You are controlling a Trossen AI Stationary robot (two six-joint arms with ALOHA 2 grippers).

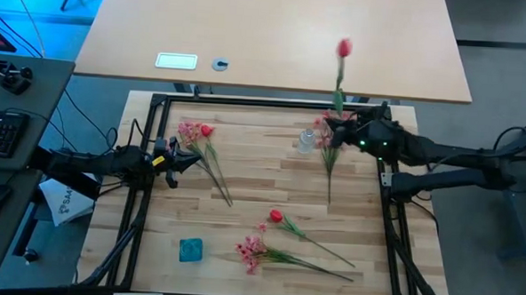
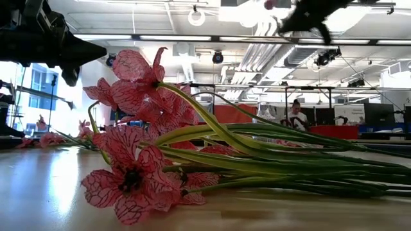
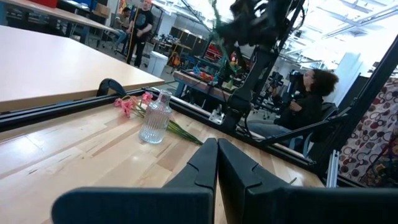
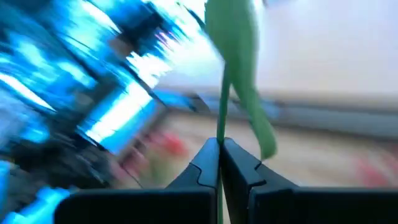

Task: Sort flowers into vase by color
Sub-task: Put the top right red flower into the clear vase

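A red-bud flower (image 1: 341, 62) is in the right gripper (image 1: 339, 126), lifted above the table's far right part, its stem pinched between the closed fingers with the bud pointing past the far edge. The right wrist view shows the green stem (image 4: 225, 93) running up from between the fingers. A clear glass vase (image 1: 307, 140) stands just to the left of that gripper; in the left wrist view a pink spray (image 3: 130, 104) lies beside its base.

The left gripper (image 1: 175, 157) waits at the table's left side, fingers pressed together and empty, near a pink spray and red bud (image 1: 195, 133). Another red flower (image 1: 282, 221) and pink spray (image 1: 254, 250) lie at the near middle.

The step in hand appears to be carrying the held flower to the vase. The next move calls for swinging the stem's lower end over the narrow mouth, bringing it near upright, then lowering.
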